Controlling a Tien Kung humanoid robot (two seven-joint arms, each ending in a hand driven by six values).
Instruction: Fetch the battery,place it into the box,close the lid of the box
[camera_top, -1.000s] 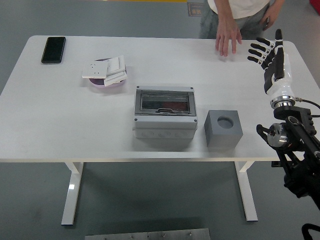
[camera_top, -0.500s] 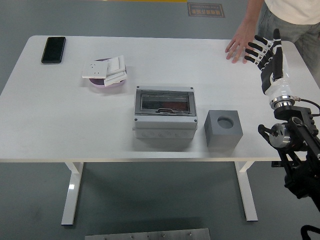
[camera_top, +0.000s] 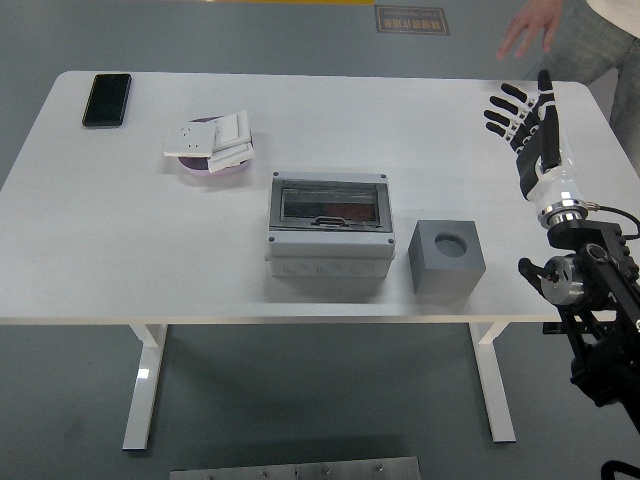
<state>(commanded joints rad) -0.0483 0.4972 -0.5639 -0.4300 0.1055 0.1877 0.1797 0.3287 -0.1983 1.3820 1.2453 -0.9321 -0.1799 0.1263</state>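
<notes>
The grey electrical box (camera_top: 328, 232) stands at the table's middle, its dark see-through lid lying flat over it. To its right sits a grey cube (camera_top: 447, 257) with a round hole in its top; I see no battery anywhere, and cannot tell what the hole holds. My right hand (camera_top: 515, 108) hovers over the table's far right part, fingers spread and pointing away, holding nothing. It is well behind and to the right of the cube. My left arm does not show.
A black phone (camera_top: 106, 99) lies at the far left corner. A pink plate (camera_top: 214, 166) carrying white switch covers sits behind and left of the box. A person's hand (camera_top: 528, 30) hangs beyond the far right edge, off the table.
The person's hand left the tabletop and drew back to the upper right, past the table's edge. My right hand shifted slightly, staying spread.
</notes>
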